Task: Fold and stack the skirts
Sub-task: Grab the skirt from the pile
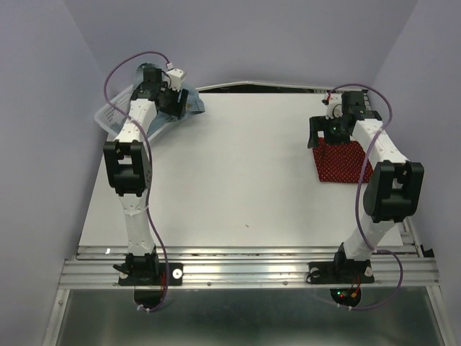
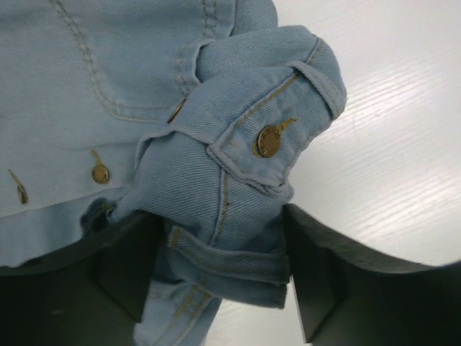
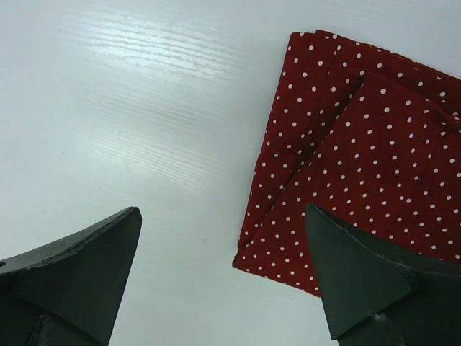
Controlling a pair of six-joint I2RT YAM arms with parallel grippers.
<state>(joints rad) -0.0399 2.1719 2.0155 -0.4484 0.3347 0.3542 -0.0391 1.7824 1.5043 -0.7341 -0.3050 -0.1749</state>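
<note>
The light blue denim skirt (image 1: 193, 105) hangs bunched over the basket's edge onto the table at the far left. In the left wrist view its buttoned waistband (image 2: 238, 144) fills the gap between both dark fingers. My left gripper (image 1: 175, 99) (image 2: 216, 245) is closing on that fold, with the jaws still wide apart. The dark red skirt with tiny white dots (image 1: 342, 164) (image 3: 360, 166) lies folded flat at the far right. My right gripper (image 1: 324, 134) (image 3: 222, 211) hovers open over its left edge, with one finger above the cloth and the other above bare table.
A white mesh basket (image 1: 108, 115) stands at the table's far left corner under the left arm. The white table (image 1: 238, 166) spreads between the two arms. Purple walls close in on both sides.
</note>
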